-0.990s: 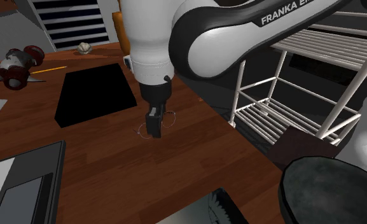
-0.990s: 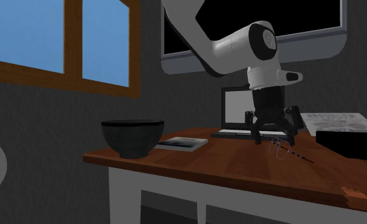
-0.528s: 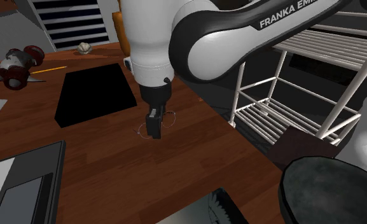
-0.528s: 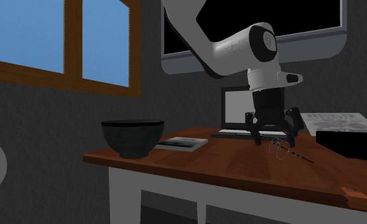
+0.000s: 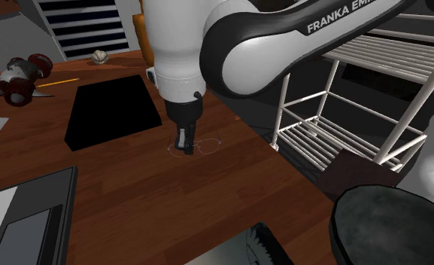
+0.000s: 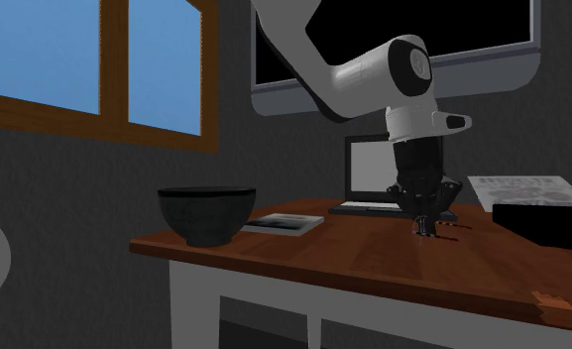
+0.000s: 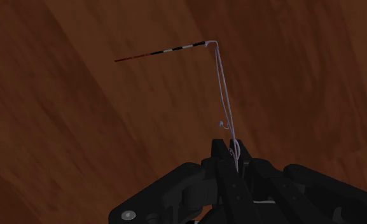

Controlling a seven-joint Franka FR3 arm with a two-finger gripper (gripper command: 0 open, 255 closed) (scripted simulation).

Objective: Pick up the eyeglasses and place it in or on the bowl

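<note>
We read "FRANKA EM" in white letters, cut off by the edge, on the arm point(image 5: 343, 16) at one o'clock in the shoulder view. The print on the sheet point(image 6: 516, 188) at three o'clock in the second exterior view is too small for us to read.

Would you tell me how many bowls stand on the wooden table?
1. The round black bowl stands at the brown wooden table's corner, on the second exterior view's left; the white arm hides some tabletop.

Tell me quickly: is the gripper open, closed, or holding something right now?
Gripper: jaws closed on the thin wire frame of the eyeglasses, just above the wooden table.
</note>
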